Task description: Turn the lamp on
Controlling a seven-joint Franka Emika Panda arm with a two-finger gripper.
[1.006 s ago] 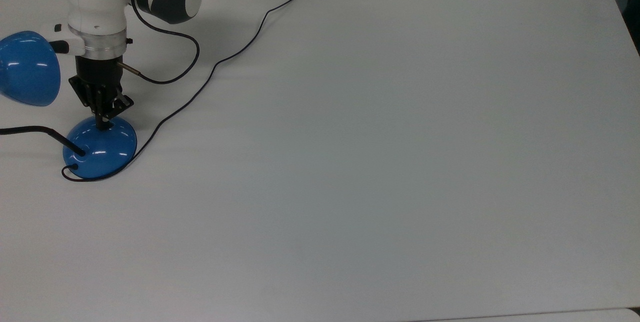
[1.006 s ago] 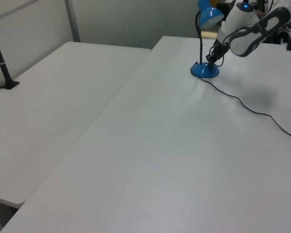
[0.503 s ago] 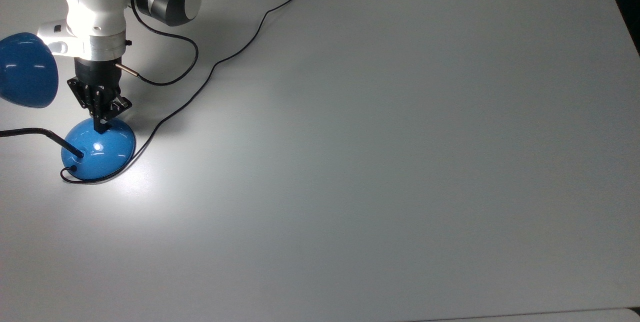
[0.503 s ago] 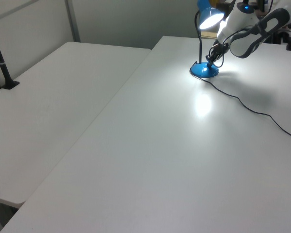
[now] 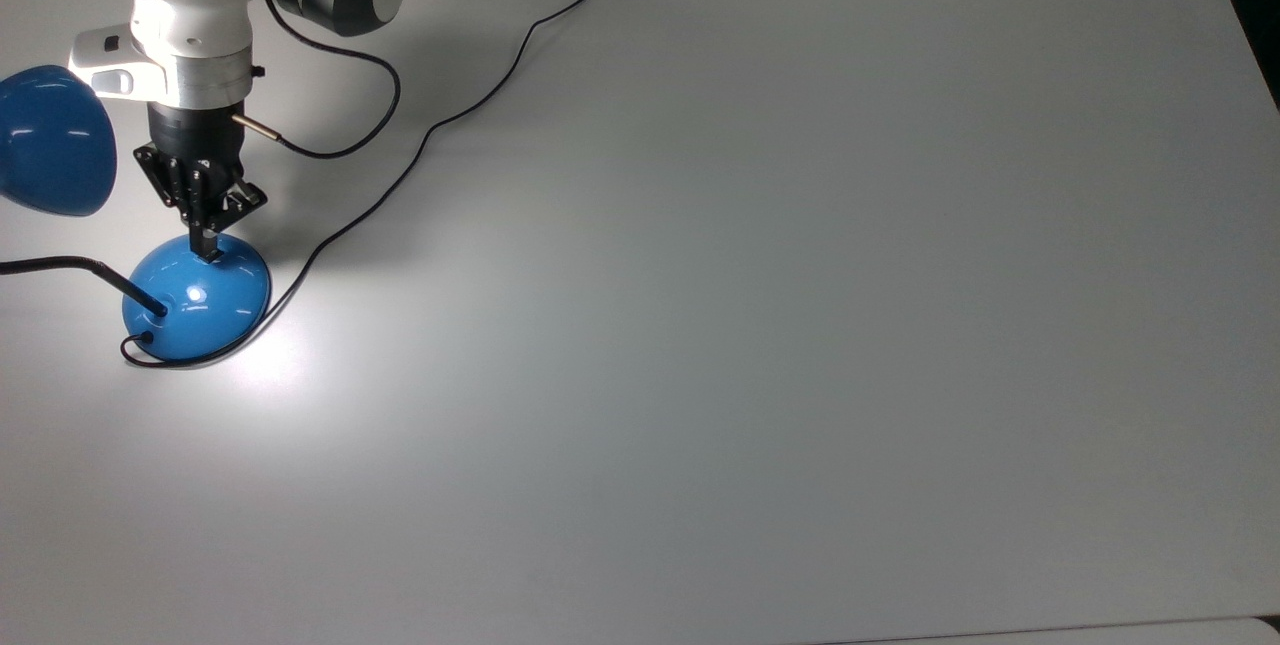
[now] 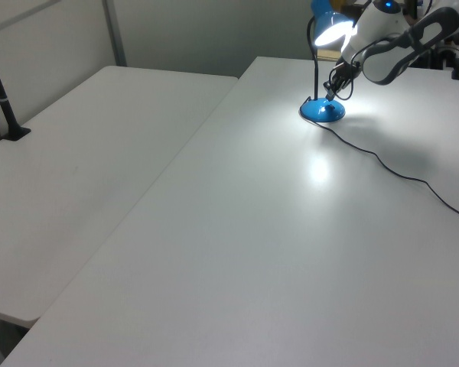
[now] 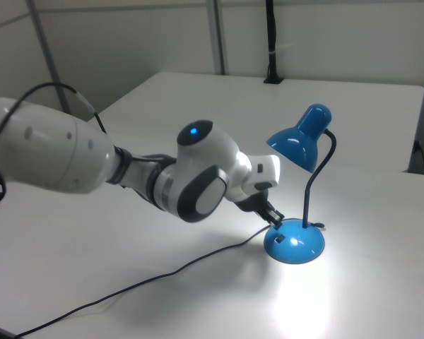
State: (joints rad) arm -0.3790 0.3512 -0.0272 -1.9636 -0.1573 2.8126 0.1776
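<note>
So the lamp (image 5: 196,308) sits at the far left of the top view, lit, with a bright pool of light on the table (image 5: 760,325) beside its dome base. The gripper (image 5: 207,247) is right above the base's upper edge, fingers pinched together and holding nothing, tip touching or just off the dome, so I'd guess backing away means going straight up. The right view catches the shade (image 7: 297,145) arching over the base on its bent neck, while the top view puts it apart at the left edge.

Lit lamp (image 5: 195,307) pooling bright glare on white table (image 5: 800,325), dimmer far edges, soft focus
</note>
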